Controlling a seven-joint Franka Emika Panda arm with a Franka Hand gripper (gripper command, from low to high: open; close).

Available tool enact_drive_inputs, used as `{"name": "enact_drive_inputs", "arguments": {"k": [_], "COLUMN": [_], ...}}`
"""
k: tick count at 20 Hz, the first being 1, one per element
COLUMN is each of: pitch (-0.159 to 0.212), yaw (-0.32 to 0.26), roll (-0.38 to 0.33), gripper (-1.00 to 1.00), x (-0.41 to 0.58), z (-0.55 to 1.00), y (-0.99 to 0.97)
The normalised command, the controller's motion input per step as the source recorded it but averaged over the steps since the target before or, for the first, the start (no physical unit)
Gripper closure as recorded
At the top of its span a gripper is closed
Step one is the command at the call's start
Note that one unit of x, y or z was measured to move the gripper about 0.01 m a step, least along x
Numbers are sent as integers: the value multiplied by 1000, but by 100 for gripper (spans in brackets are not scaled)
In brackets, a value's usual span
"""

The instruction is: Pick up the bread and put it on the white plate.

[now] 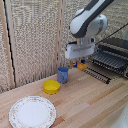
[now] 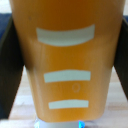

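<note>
Loaf [image 2: 67, 65] fills our wrist view, clamped between the dark fingers [image 2: 9, 65]. Only the exterior view gives context: gripper [image 1: 77, 63] holds it off the table [image 1: 90, 100], beside blue cup [image 1: 62, 74], white dish [image 1: 32, 112] well apart.

arm [image 1: 89, 22]: bulky white, grey joints | gripper [image 1: 76, 63]: white boxy block

The loaf [image 1: 81, 65] is partly hidden behind the claw [image 1: 77, 63].

White arm bent downward, gripper [image 1: 78, 63] low, fingers clamped on something orange.
</note>
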Motion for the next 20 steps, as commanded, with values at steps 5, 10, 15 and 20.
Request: {"name": "enact_drive_inputs", "arguments": {"k": [5, 10, 15, 20], "pitch": [0, 36, 78, 72], "yaw": [-29, -8, 0, 0], "roll": [-5, -14, 0, -3], "gripper": [100, 100, 100, 100], "x": [11, 121, 157, 128], "z": [367, 53, 0, -2], "y": [903, 963, 997, 1000]}}
